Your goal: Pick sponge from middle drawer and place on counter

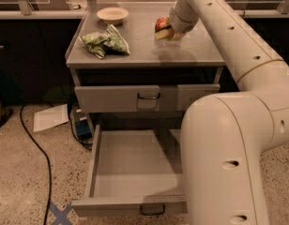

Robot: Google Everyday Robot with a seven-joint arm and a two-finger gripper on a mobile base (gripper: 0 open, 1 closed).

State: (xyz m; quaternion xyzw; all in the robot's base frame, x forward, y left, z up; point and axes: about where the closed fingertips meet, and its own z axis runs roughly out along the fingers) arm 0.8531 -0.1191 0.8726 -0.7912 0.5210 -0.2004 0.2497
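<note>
My gripper (167, 31) is over the right back part of the counter (144, 55), at the end of the long white arm. It is shut on the sponge (162, 33), whose yellow foam shows under the fingers. The sponge hangs a little above the counter and its shadow lies in front of it. A red object (161, 22) shows right behind the sponge; I cannot tell what it is. The middle drawer (135, 165) is pulled out wide below, its grey floor bare, with a dark wire handle on its front panel.
A green-and-white snack bag (106, 42) lies on the counter's left side. A pale bowl (112, 15) stands at the back left. The upper drawer (147, 97) is closed. My arm's large white body (224, 158) hides the drawer's right side. A black cable and paper lie on the floor at left.
</note>
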